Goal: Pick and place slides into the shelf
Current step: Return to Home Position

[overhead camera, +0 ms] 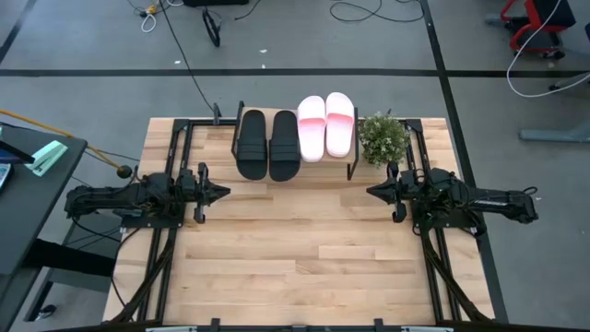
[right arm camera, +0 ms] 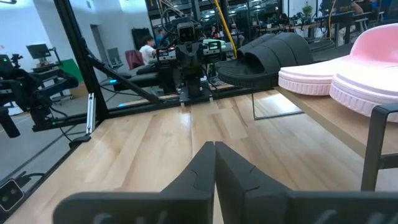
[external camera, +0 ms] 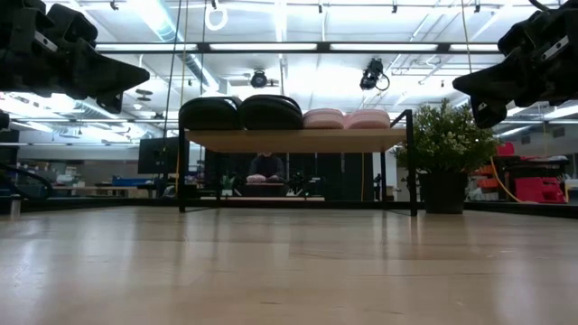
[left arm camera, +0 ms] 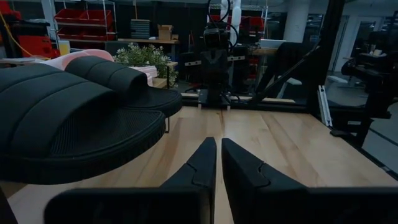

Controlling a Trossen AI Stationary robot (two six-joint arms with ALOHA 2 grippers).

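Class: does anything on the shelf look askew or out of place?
The black pair and pink pair lie flat, side by side on the shelf. Only oddity: the black pair sits nearer the arms than the pink pair, staggering the row. The left end effector and right end effector are shut, clear of it.

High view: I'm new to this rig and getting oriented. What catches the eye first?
The shelf at the far edge of the table carries two black slides on the left and two pink slides on the right, a potted plant beside them. The left end effector and right end effector sit shut at either side, pointing inward, empty.
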